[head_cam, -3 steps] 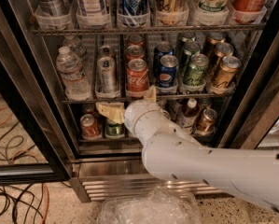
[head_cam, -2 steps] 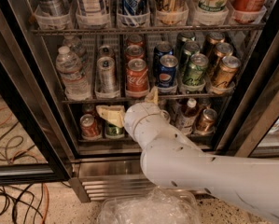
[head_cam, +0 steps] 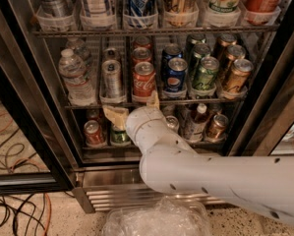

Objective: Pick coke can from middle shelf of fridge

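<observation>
The red coke can stands at the front of its lane on the middle shelf of the fridge, with more red cans behind it. My gripper is just below and in front of the can, at the shelf's front edge. It is open, with one tan finger to the lower left and the other to the lower right of the can. It holds nothing. My white arm hides part of the lower shelf.
A silver can and water bottles stand left of the coke can; a blue Pepsi can, green and bronze cans stand to its right. Tall cans in cups fill the rack above. Cables lie on the floor at left.
The gripper stays under the coke can, still open. The forearm has shifted slightly.
</observation>
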Controlling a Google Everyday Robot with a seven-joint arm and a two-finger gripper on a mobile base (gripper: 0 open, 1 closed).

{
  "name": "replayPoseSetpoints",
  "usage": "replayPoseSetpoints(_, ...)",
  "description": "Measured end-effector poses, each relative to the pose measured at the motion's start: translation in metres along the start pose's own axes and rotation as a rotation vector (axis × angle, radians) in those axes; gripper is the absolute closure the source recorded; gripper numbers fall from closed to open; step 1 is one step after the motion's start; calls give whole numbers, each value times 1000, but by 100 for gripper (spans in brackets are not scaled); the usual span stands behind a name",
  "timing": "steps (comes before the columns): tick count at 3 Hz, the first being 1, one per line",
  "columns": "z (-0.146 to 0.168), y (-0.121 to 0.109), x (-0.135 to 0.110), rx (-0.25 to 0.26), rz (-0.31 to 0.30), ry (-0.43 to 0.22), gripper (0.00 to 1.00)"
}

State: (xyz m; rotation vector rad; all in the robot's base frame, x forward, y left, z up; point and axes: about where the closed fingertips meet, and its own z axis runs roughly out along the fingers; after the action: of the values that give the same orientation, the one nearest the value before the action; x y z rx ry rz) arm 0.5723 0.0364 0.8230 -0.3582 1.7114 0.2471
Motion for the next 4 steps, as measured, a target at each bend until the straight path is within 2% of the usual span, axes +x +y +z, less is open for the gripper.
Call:
replayPoseSetpoints(1,16,0,2,16,28,-31,22)
replayPoseSetpoints(2,21,-7,0,52,44,-68,34)
replayPoseSetpoints(3,7,-19,-3,98,45,-93,34)
replayPoseSetpoints(4,5,-24,-19,140,22,-145,34)
